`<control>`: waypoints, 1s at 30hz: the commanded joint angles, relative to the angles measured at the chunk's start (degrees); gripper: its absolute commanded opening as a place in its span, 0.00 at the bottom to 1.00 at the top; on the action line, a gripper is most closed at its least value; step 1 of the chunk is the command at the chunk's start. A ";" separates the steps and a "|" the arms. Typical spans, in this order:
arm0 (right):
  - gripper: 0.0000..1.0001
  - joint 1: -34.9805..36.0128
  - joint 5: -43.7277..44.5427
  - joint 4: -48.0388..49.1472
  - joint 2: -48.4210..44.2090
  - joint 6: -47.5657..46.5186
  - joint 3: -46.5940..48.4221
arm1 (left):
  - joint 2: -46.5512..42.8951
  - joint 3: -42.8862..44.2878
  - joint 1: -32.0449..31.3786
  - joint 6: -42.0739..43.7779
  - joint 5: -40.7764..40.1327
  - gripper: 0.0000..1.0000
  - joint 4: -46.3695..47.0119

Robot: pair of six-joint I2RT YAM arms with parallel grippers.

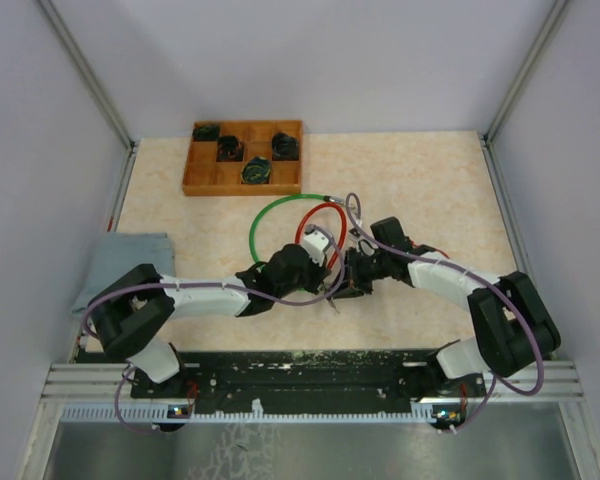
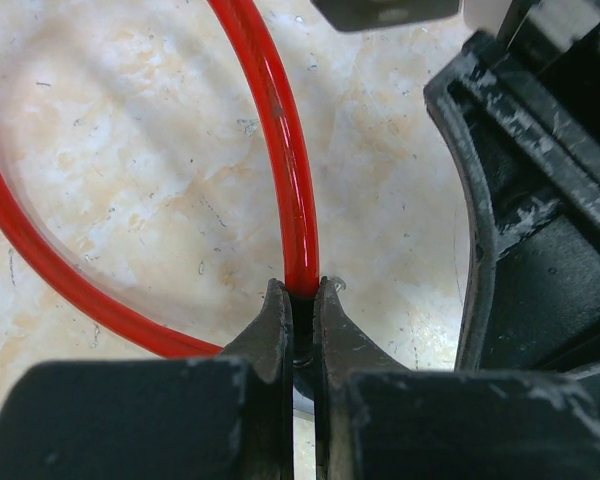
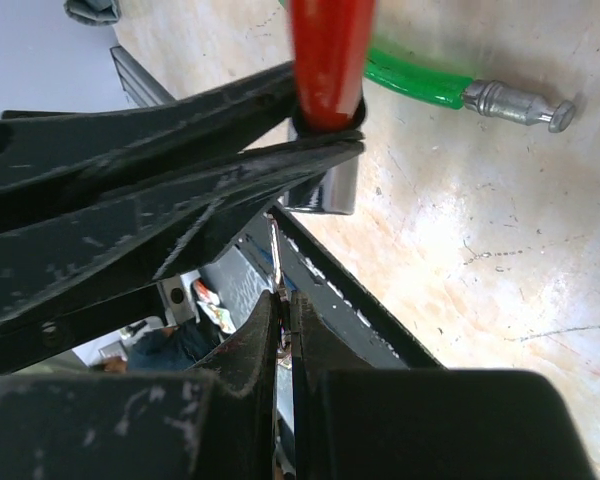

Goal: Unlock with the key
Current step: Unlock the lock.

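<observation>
A red cable lock [image 1: 302, 228] lies looped on the table, and my left gripper [image 2: 302, 295] is shut on the red cable [image 2: 295, 200] just above its lock end. From the right wrist view, the left fingers [image 3: 230, 130] pinch the cable over a small silver lock barrel [image 3: 322, 192]. My right gripper [image 3: 283, 300] is shut on a thin metal key [image 3: 276, 250] whose blade points up toward that barrel. Seen from above, both grippers meet at mid-table, left [image 1: 318, 268] and right [image 1: 352, 274]. Whether the key tip is inside the barrel is hidden.
A green cable [image 1: 265, 212] loops beside the red one; its metal end pin [image 3: 520, 103] lies loose on the table. A wooden compartment tray [image 1: 205, 180] with dark round items stands at the back left. A blue cloth [image 1: 120, 262] lies at the left edge.
</observation>
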 commanded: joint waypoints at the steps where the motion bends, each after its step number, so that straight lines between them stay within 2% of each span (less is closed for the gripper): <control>1: 0.00 0.34 0.37 -2.37 -2.84 -3.10 3.64 | 0.46 0.15 -0.50 -0.05 -0.31 0.00 3.23; 30: 0.00 2.07 1.55 -3.79 1.02 -4.49 3.07 | -1.54 -0.68 -0.52 -0.49 0.73 0.00 4.10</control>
